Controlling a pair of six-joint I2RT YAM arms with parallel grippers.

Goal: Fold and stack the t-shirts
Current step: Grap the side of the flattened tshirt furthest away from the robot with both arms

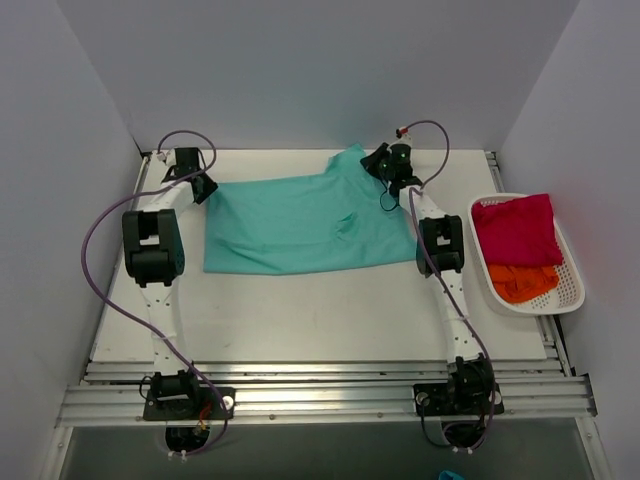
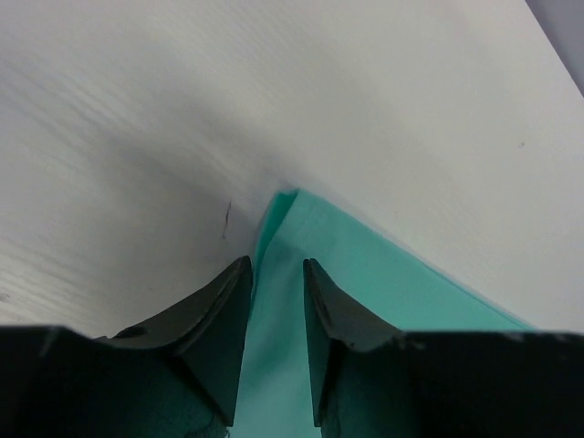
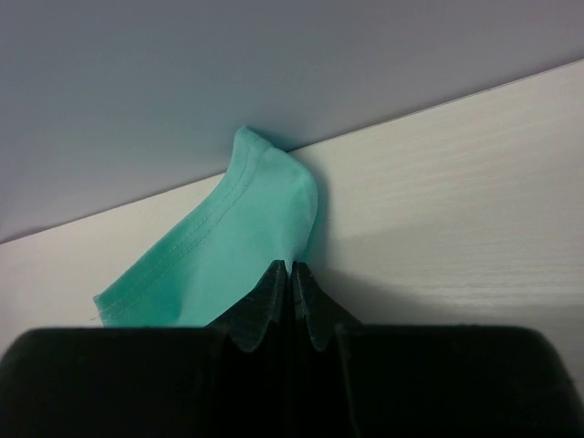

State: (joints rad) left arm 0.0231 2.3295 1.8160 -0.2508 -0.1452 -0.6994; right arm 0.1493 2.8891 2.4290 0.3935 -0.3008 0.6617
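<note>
- A teal short-sleeved cotton t-shirt (image 1: pixel 300 225) lies spread out and mostly flat in the upper middle of the overhead view, its long side running left to right across the white table (image 1: pixel 300 320).
- Its upper right corner is drawn up into a peak towards the top of the frame. A small crease shows right of centre.
- A crimson-pink cotton t-shirt (image 1: pixel 515 228) is bunched up at the right edge of the overhead view. An orange cotton t-shirt (image 1: pixel 522 282) is crumpled just below it, and the two touch.
- Both of these lie inside a white plastic mesh basket (image 1: pixel 575 285) at the right edge of the table, well apart from the teal shirt.
- The right hand (image 3: pixel 290 269) has its fingers pressed together on a hemmed edge of the teal shirt. In the right wrist view the cloth rises in a fold above the fingertips, close to the back wall.
- The left hand (image 2: pixel 276 274) sits at the shirt's upper left corner with its fingers apart. In the left wrist view the pointed teal corner shows in the gap between them, lying on the table.
</note>
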